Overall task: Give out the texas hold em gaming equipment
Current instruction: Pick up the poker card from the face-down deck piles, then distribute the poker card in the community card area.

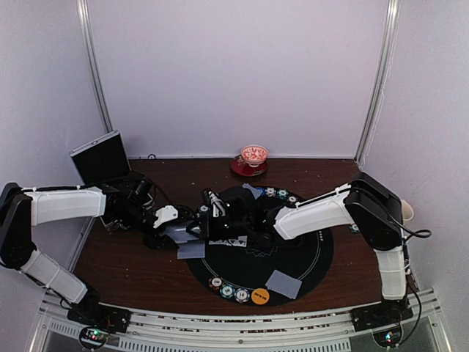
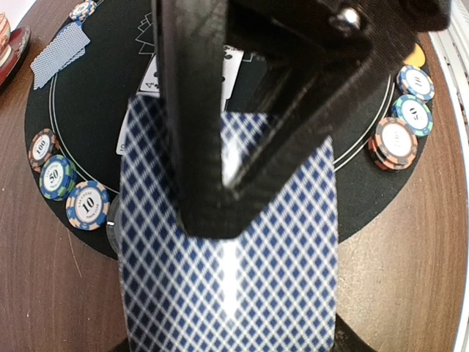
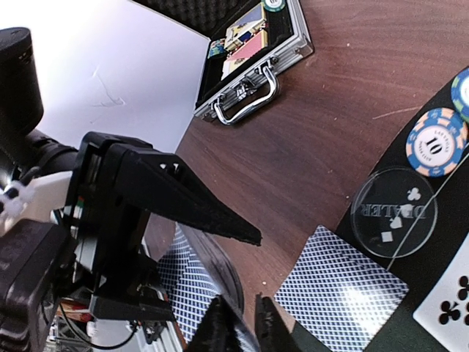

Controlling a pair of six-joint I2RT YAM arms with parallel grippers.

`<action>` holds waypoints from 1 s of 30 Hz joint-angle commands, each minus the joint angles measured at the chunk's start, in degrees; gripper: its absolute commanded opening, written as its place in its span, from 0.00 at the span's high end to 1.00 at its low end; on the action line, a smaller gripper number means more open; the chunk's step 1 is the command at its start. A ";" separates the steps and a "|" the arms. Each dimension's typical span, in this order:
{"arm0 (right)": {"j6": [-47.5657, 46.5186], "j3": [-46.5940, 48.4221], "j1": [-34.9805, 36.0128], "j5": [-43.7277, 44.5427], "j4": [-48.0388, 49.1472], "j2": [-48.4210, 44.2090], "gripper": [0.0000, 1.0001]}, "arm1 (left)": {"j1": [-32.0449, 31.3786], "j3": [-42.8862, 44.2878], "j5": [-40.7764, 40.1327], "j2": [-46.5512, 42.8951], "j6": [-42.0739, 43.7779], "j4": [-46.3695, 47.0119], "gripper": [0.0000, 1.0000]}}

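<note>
My left gripper is shut on a deck of blue-diamond-backed playing cards, held level over the left rim of the black mat. My right gripper reaches in from the right. Its tips, almost together, pinch at the top card of the deck, which bows up toward them. One loose card lies face down at the mat's edge and another pair near the front. Striped chips and an orange disc sit along the rim. A clear dealer disc lies beside a chip.
An open metal case stands at the back left of the table. A red-and-white bowl on a red saucer sits at the back centre. Face-up cards lie on the mat under the right arm. More chips edge the far rim.
</note>
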 commanded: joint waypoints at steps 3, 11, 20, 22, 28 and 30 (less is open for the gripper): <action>-2.21 -3.58 -1.45 5.12 -5.65 -4.42 0.99 | -0.01 -0.04 3.13 -0.62 0.80 0.65 0.42; -5.50 -7.14 -2.20 7.10 -8.90 -10.33 1.00 | 0.00 -0.12 3.01 -0.78 0.74 0.65 0.42; -20.23 -6.86 -3.80 30.35 -28.79 -20.59 1.00 | -0.03 -0.04 3.03 -0.46 0.79 0.64 0.42; -23.28 -5.98 -3.64 35.62 -32.69 -21.73 1.00 | -0.04 0.05 2.99 -0.39 0.72 0.65 0.42; -32.12 -1.04 -1.77 49.38 -44.66 -20.32 1.00 | 0.03 0.15 2.95 0.00 0.70 0.65 0.42; -34.65 1.25 -0.45 53.93 -48.39 -18.56 1.00 | 0.00 0.22 2.99 0.09 0.70 0.65 0.42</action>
